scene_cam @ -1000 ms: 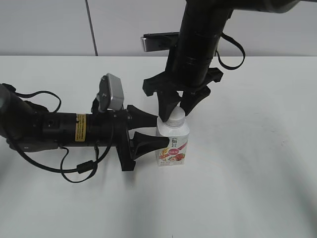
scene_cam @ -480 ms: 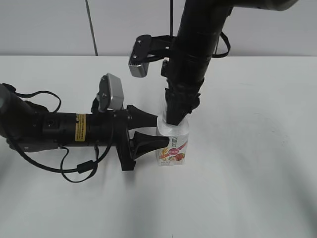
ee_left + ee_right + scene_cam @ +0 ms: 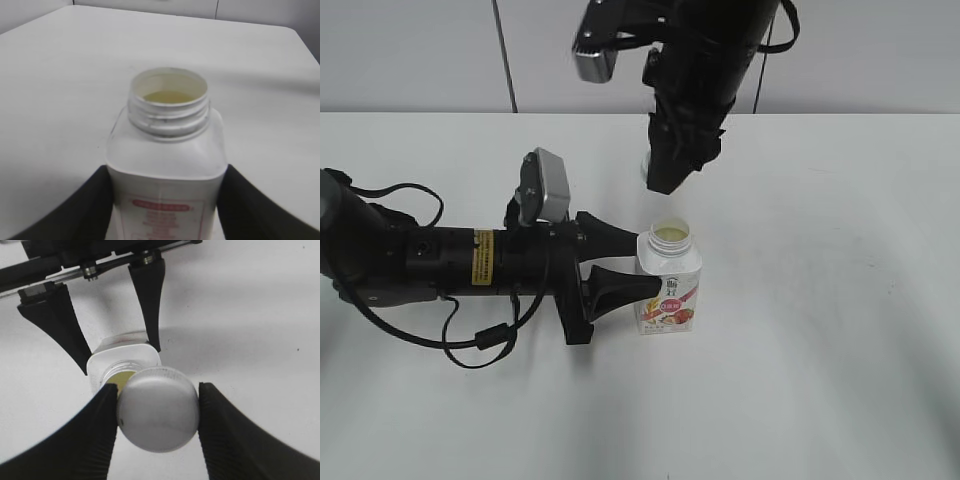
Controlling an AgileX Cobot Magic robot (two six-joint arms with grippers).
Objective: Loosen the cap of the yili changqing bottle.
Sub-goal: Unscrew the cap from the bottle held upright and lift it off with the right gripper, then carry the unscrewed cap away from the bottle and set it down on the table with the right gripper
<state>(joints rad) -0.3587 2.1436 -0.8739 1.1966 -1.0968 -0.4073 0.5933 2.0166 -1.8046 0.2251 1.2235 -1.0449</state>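
The yili changqing bottle (image 3: 669, 285) stands upright on the white table, its threaded neck open with pale liquid showing (image 3: 168, 102). My left gripper (image 3: 620, 268) is shut on the bottle's body from the left, a finger on each side (image 3: 165, 200). My right gripper (image 3: 658, 172) hangs well above the bottle and is shut on the white cap (image 3: 158, 408), which is off the neck. In the right wrist view the bottle (image 3: 120, 362) lies below and behind the cap.
The white table (image 3: 820, 330) stretches out to the right and front. A grey wall panel runs along the back edge. The left arm's black body and cables (image 3: 410, 265) lie across the table's left side.
My right gripper was on the cap at the bottle's neck, turned, then rose with the cap. The neck is now open. The left gripper and bottle have not moved.
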